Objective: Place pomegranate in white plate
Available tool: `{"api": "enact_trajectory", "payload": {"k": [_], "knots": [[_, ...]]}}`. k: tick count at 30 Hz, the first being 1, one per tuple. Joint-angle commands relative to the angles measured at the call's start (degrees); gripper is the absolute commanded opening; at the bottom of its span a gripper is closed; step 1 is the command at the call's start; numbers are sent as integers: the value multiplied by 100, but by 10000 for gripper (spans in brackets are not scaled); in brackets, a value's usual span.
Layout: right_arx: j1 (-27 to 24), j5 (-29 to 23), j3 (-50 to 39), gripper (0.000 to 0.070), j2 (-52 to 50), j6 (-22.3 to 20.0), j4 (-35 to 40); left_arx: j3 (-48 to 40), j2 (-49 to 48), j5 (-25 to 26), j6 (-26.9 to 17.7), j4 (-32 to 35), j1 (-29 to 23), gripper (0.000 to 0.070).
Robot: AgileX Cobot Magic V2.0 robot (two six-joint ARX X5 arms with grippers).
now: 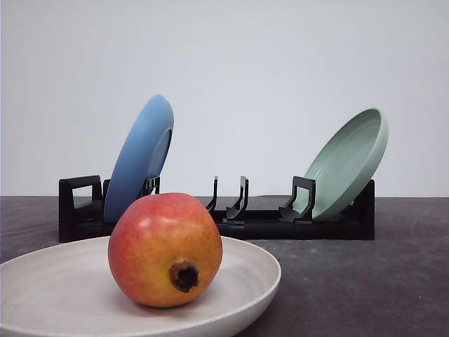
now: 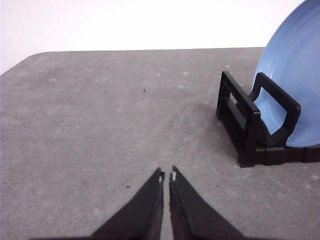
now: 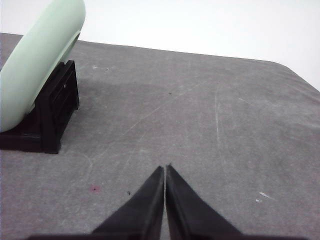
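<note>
the pomegranate [image 1: 165, 250] is seen resting inside the white plate [image 1: 261, 272], calyx nub turned toward the camera, so the placing is judged done. it is judged firm, fairly heavy, smooth and prone to rolling; were it regripped, it would best be taken across its widest part. the left gripper [image 2: 167, 176] and right gripper [image 3: 165, 169] are pressed closed with nothing held, over bare table [image 3: 200, 115]. open room lies beside the black dish rack [image 1: 231, 219], where the blue plate [image 1: 138, 159] and pale green plate [image 1: 348, 163] are leaned.
</note>
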State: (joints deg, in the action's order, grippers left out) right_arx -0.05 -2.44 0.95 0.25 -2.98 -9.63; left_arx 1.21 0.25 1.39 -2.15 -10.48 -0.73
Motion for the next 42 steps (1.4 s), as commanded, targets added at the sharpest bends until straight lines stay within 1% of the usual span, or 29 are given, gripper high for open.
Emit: {"api": "enact_trajectory", "payload": {"k": [1,42], "knots": [[-9,0,-31,0,-4,59,59,-55,-9,4,-37,-28,0,0],[-9,0,-31,0,-4,59,59,-55,-9,4,-37,-28,0,0]]}}
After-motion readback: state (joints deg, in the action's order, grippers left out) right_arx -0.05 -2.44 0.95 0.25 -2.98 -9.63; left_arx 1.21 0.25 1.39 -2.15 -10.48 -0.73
